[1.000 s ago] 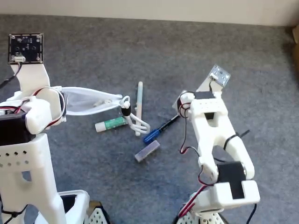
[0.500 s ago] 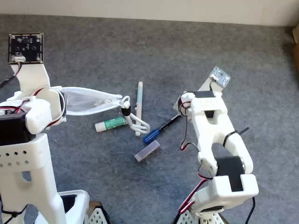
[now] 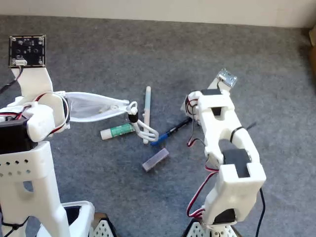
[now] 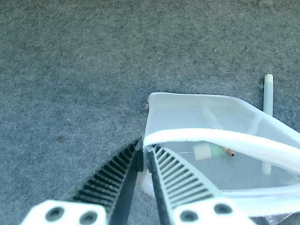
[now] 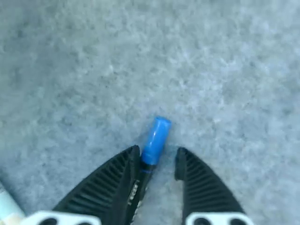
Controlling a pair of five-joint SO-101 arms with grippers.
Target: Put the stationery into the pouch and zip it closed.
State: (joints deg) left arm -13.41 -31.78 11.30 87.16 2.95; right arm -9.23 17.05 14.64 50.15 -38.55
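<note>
Black jaws of the left gripper (image 4: 143, 151) are pressed together on the rim of the white mesh pouch (image 4: 206, 115). The right gripper (image 5: 157, 157) has its jaws spread apart; the blue-capped pen (image 5: 155, 136) lies between them, touching one jaw, on the grey carpet (image 5: 234, 56).

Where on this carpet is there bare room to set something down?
Bare: the wide carpet strip behind the pouch and white pen, and the stretch right of the right arm. Crowded: the middle, where glue stick, blue-capped pen, grey block and the right claw sit close together.
</note>
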